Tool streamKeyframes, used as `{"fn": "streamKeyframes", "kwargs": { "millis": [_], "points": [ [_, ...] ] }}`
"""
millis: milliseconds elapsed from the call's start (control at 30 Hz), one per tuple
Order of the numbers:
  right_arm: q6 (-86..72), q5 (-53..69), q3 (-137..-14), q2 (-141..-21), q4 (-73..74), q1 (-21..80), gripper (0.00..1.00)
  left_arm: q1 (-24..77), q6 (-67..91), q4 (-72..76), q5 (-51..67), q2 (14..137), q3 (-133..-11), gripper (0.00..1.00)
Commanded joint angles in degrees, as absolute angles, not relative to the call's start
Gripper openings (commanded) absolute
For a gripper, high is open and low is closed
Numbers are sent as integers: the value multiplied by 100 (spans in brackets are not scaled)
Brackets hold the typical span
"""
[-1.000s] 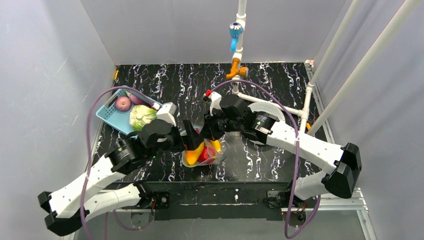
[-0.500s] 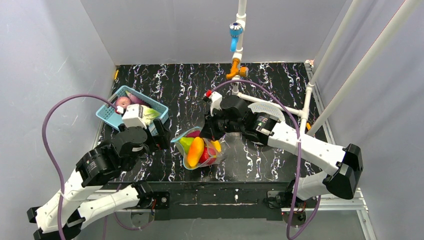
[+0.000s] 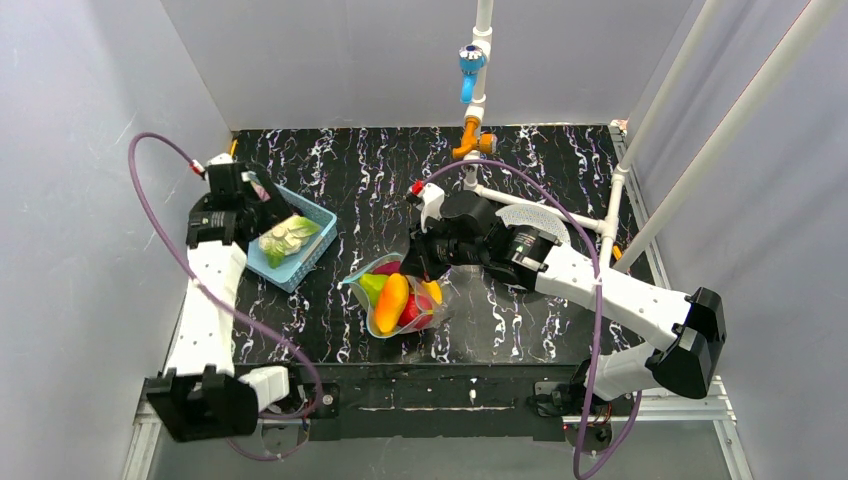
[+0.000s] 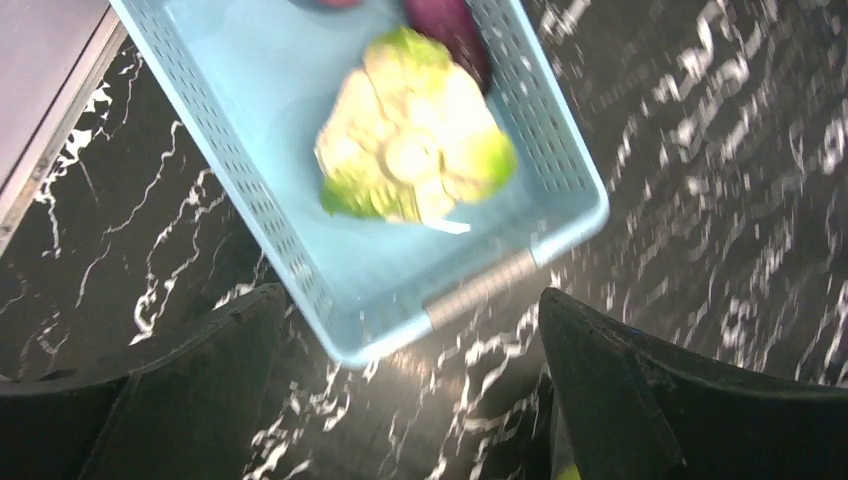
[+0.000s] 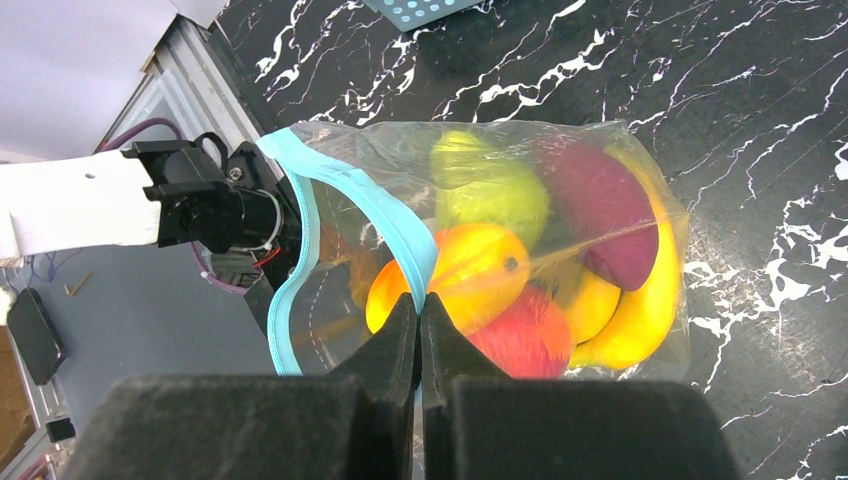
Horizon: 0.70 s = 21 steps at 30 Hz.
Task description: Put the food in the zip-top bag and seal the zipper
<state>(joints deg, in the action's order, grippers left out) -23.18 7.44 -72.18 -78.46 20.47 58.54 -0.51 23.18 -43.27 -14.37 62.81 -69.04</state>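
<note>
The zip-top bag (image 5: 610,170) lies on the surface (image 5: 760,120), food (image 5: 480,262) inside (banana (image 5: 660,290), pear (image 5: 490,190), apple (image 5: 520,340)), its zipper (image 5: 375,205) pinched by the right claw (image 5: 420,300), probably to prop the mouth open. Well left of the bag, the left claw (image 4: 408,300) hangs spread over a basket (image 4: 230,190), seemingly for its cabbage (image 4: 410,150)

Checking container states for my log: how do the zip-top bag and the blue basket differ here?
The zip-top bag is clear crinkly plastic; the blue basket is rigid lattice. The bag is packed with fruit; the basket holds a leafy vegetable and a purple piece. The right gripper pinches the bag's teal edge; the open left gripper hovers above the basket, untouching. Both sit on the table, open.
</note>
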Motion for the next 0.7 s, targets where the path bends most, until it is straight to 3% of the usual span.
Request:
{"fn": "streamKeyframes", "kwargs": {
  "millis": [0, 200, 467, 633, 667],
  "points": [
    [-2191, 610, -7141, -7559, 1703, 5908, 1, -1209, 2827, -2912, -584, 6983, -6691, 98],
    [-1975, 105, -7067, -7387, 1670, 6164, 1, -2066, 3559, -1147, -426, 8197, -6379, 98],
    [-1714, -639, -6861, -7182, 1444, 6731, 1, -2202, 4647, 1513, -848, 10041, -6015, 98],
    [-1614, -938, -6768, -7167, 1365, 6836, 1, -2202, 5030, 1515, -1173, 10767, -6280, 98],
    [-1595, -986, -6761, -7185, 1358, 6850, 1, -2202, 5070, 1579, -1150, 10845, -6278, 94]
  ]
}}
